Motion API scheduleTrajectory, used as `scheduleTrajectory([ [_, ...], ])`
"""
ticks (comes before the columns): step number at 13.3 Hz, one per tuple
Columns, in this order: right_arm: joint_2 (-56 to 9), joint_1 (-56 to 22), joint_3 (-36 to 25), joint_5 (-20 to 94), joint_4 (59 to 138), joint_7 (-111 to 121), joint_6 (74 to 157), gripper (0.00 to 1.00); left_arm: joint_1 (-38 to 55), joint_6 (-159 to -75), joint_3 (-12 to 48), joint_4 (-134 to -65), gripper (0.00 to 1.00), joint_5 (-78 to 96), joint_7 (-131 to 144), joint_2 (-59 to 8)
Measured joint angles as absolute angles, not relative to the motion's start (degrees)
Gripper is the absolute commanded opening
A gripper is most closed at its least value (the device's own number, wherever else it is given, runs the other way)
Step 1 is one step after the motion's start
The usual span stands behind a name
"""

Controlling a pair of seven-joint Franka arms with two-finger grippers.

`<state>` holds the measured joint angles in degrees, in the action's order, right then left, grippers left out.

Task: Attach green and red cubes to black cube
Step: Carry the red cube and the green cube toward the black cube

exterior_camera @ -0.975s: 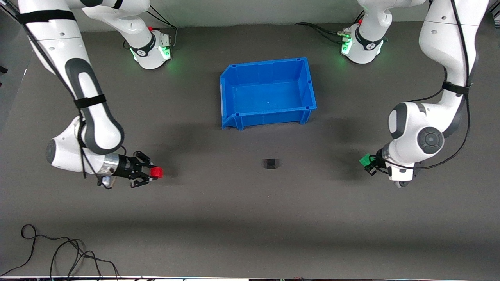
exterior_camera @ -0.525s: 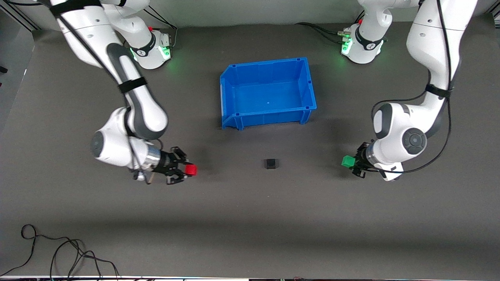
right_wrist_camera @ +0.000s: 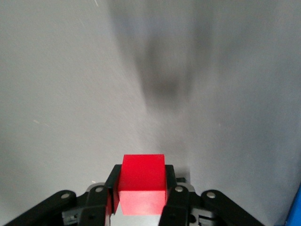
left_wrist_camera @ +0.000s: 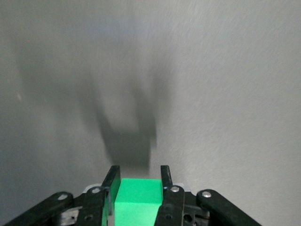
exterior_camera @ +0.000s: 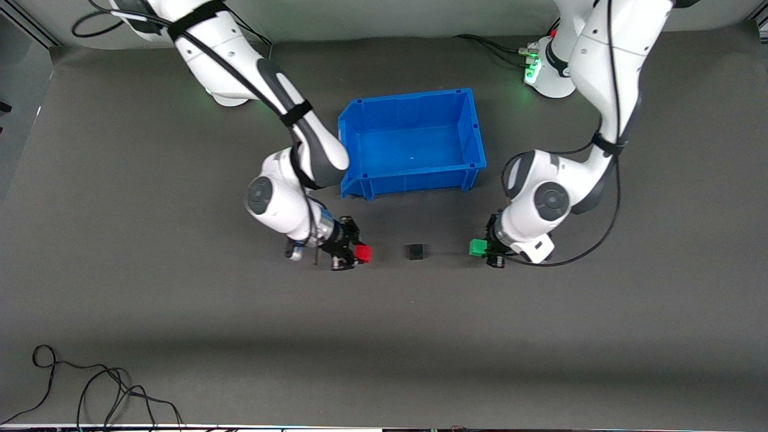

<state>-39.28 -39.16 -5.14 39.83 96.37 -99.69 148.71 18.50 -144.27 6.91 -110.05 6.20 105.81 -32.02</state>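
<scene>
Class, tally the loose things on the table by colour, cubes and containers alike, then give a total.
Red: 1, red cube
Green: 1, green cube
Black: 1, black cube
Blue: 1, blue bin
Total: 4

A bright red cube [exterior_camera: 362,254] sits in the black right claw [exterior_camera: 355,255], a vivid green cube [exterior_camera: 477,247] in the black left claw [exterior_camera: 483,248]; a matte black cube [exterior_camera: 414,251] lies on the dark grey worktop [exterior_camera: 384,336] near a plain blue bin [exterior_camera: 411,180].

Right gripper [right_wrist_camera: 141,190] clamps red cube [right_wrist_camera: 142,183]; above table [right_wrist_camera: 70,94]
</scene>
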Motion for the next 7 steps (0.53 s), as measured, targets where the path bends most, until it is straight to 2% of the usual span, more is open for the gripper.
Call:
scheduleTrajectory([
  [7,-46.6,-41.0,-5.2,39.5,87.6,-100.1,148.8,0.42,22.3,-144.3,6.8,-106.1,0.0,5.0,116.0,-36.1],
])
